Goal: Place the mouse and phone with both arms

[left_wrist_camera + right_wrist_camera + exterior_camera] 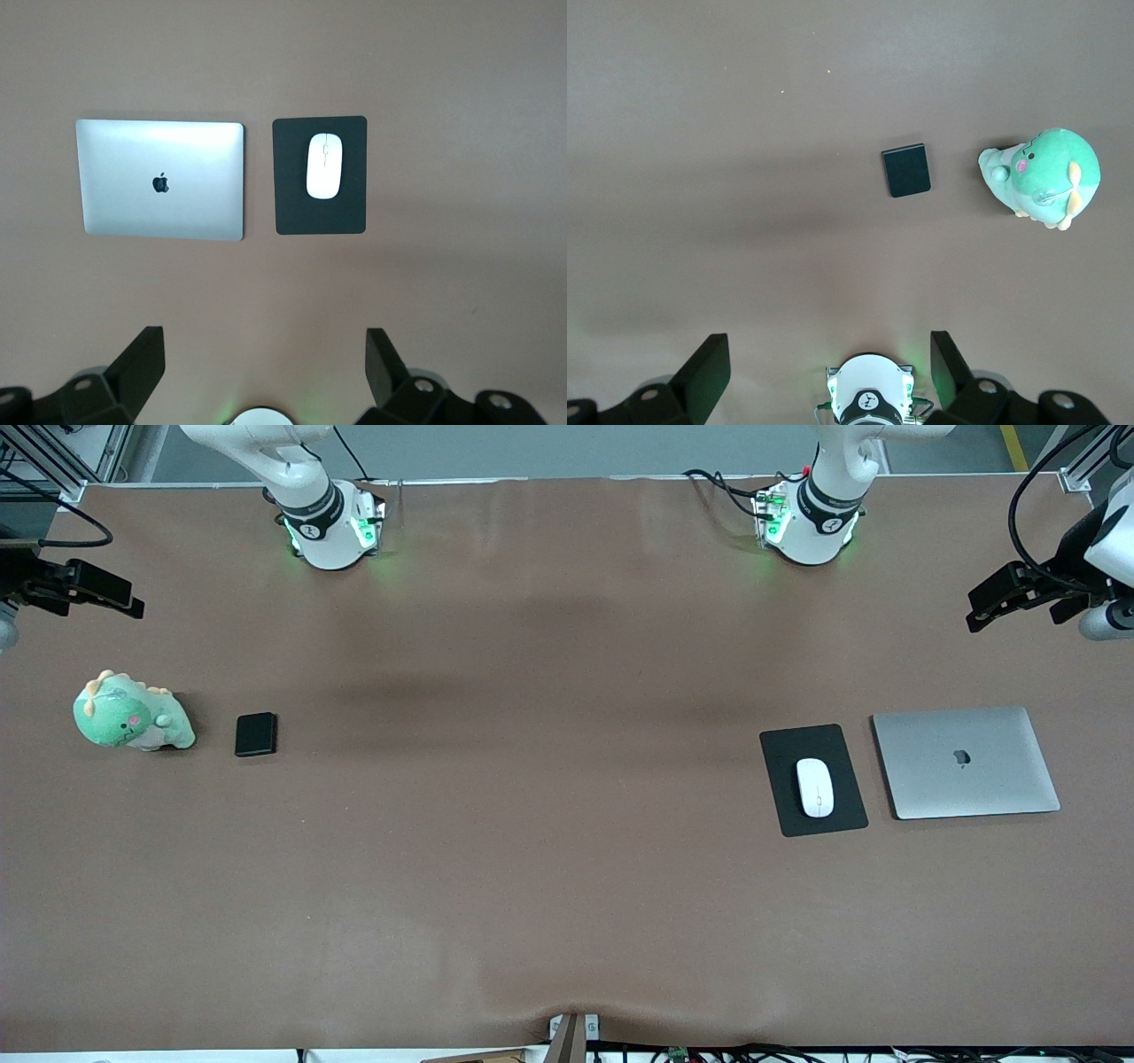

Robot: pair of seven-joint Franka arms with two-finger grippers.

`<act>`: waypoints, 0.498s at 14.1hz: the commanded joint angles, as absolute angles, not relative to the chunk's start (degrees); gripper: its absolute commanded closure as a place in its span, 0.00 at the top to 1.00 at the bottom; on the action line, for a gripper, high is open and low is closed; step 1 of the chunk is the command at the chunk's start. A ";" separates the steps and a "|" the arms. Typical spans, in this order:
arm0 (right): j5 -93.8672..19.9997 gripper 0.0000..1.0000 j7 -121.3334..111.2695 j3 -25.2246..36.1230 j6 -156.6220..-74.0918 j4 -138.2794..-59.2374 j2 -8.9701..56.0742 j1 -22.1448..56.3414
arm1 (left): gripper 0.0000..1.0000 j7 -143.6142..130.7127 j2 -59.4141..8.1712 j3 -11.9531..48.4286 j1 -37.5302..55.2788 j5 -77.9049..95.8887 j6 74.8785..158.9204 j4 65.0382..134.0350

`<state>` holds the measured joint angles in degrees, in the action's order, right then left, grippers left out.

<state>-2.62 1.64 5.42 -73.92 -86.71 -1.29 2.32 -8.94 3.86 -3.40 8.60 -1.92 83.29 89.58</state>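
Observation:
The white mouse [815, 786] lies on a black mouse pad [793, 815] toward the left arm's end of the table. It also shows in the left wrist view [325, 166]. The black phone [256, 734] lies flat on the table toward the right arm's end, and shows in the right wrist view [906, 170]. My left gripper [982, 613] is open and empty, high over the left arm's end of the table; its own view [266, 363] shows the jaws wide apart. My right gripper [131, 605] is open and empty, high over the right arm's end [831, 363].
A closed silver laptop [966, 762] lies beside the mouse pad [292, 208], toward the table's end. A green plush dinosaur [133, 716] sits beside the phone, toward the other end. The two arm bases [332, 531] [808, 522] stand along the edge farthest from the front camera.

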 commanded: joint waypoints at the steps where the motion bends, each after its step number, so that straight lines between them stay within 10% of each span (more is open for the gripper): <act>1: -3.34 1.00 2.29 4.83 -74.88 -88.07 -2.72 0.97 | 1.00 -7.39 4.31 -3.34 8.53 -3.16 82.00 88.95; 7: -1.67 1.00 1.41 4.75 -74.71 -84.90 -1.23 2.02 | 1.00 -6.34 4.22 -3.43 8.44 -3.16 82.00 88.95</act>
<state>-2.35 1.60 5.05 -74.95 -85.62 -1.30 2.34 -8.45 3.86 -3.43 8.59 -1.92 83.11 89.53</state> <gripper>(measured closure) 0.000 0.000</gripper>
